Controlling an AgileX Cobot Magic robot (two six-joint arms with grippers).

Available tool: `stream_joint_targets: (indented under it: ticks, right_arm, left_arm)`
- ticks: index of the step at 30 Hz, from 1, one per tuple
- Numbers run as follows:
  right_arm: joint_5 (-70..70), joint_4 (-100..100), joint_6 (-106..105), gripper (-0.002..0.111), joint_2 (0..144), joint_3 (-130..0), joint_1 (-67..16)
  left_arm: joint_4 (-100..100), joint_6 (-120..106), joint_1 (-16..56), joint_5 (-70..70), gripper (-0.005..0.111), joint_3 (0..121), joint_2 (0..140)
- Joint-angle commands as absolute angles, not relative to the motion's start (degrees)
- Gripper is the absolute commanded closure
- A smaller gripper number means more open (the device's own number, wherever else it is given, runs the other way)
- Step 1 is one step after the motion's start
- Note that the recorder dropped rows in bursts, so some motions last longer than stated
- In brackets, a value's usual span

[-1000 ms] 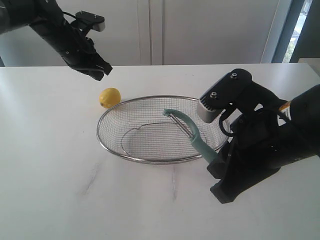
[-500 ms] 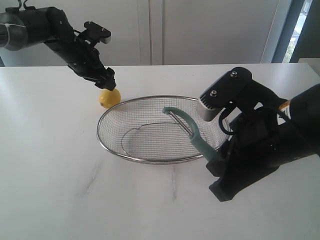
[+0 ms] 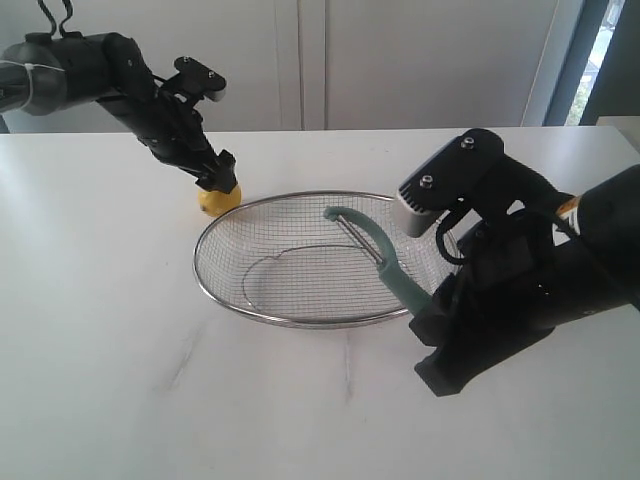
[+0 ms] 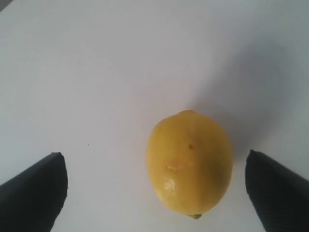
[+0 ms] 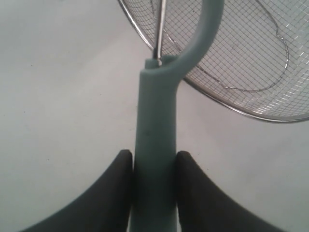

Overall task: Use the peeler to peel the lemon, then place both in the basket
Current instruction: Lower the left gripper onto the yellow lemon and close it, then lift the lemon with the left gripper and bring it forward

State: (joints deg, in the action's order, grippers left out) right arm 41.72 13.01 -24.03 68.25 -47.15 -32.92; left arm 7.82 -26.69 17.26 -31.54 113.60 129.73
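Observation:
The yellow lemon [image 3: 215, 201] rests on the white table just behind the left end of the wire mesh basket [image 3: 300, 318]. My left gripper [image 3: 219, 178] is right over it, open, with the lemon [image 4: 189, 162] lying between the two dark fingers [image 4: 34, 193], closer to one of them and touching neither. My right gripper [image 3: 432, 312] is shut on the thick handle of the teal peeler [image 3: 385, 258], whose hooked head and blade hang over the basket's right side. In the right wrist view the peeler handle [image 5: 155, 145] is pinched between both fingers [image 5: 116, 193], above the table.
White table [image 3: 120, 350] all round. A pale wall or cabinet fronts [image 3: 400, 60] run behind the table's far edge. The bulky right arm [image 3: 540, 270] fills the space right of the basket.
My left arm has come down and toward the lemon, from above and left of it to fingers straddling it. The right gripper and peeler have barely shifted.

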Motion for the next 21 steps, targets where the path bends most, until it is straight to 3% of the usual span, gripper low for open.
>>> stream_joint_targets:
  ticks: [1,21]
  right_arm:
    - [40.85,13.24,-23.78,0.108,68.13,-47.34,-32.52]
    - [40.63,13.24,-23.78,0.108,68.13,-47.34,-32.52]
  left_arm:
    - [8.72,-26.97,17.39,-31.01,0.005,113.72,131.41]
    - [13.64,-26.97,17.64,-27.01,0.007,113.72,135.96]
